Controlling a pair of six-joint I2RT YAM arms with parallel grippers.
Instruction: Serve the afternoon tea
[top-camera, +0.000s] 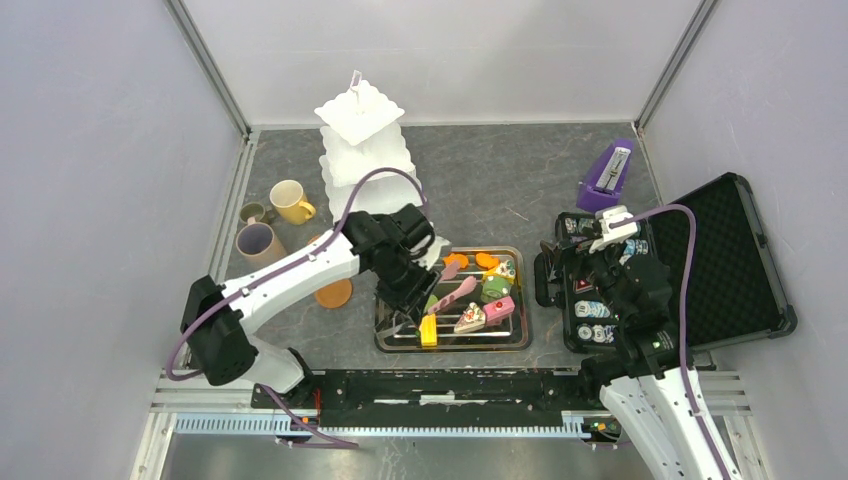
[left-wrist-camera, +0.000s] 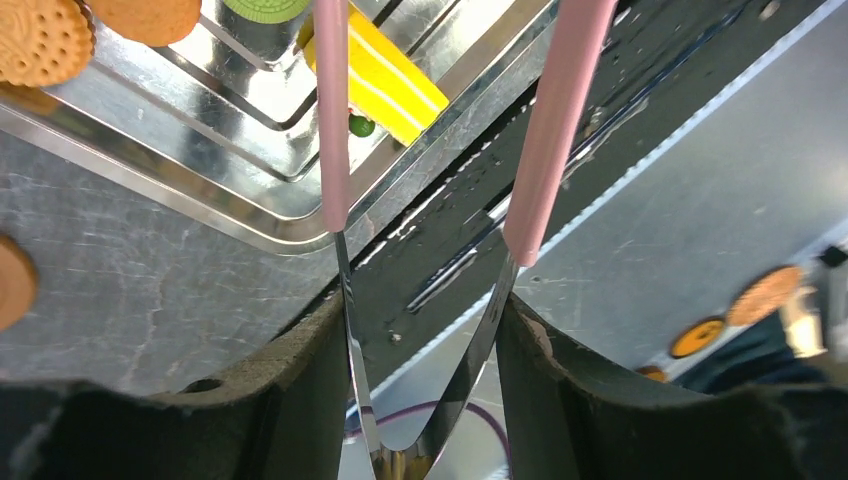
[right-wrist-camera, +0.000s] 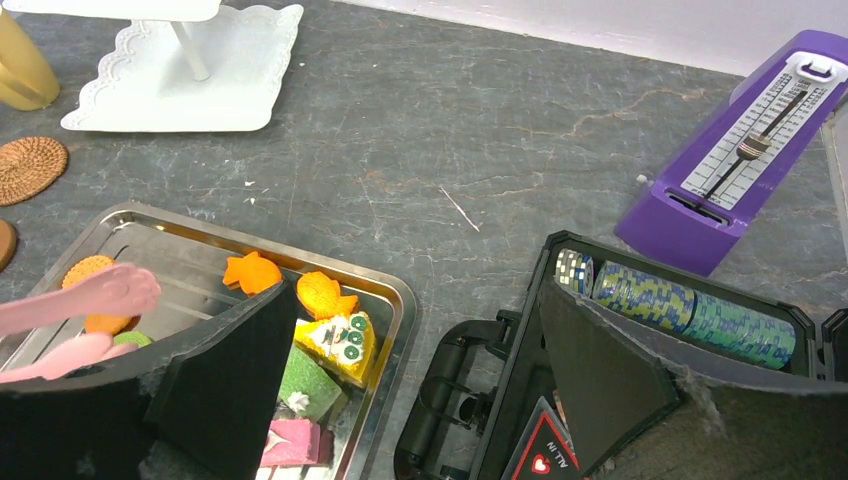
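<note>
The white three-tier stand stands at the back, its bottom tier bare. Toy cakes lie in a steel tray: a yellow slice, a pink one and a green one. Orange biscuits lie at the tray's end. My left gripper is shut on the spring end of pink-tipped tongs, whose arms stand apart over the tray. The yellow mug, beige-lilac mug and small green mug sit at left. My right gripper hangs open between the tray and the case.
An open black case with poker chips lies at right. A purple metronome stands behind it. A round orange coaster lies left of the tray, and a woven one near the stand.
</note>
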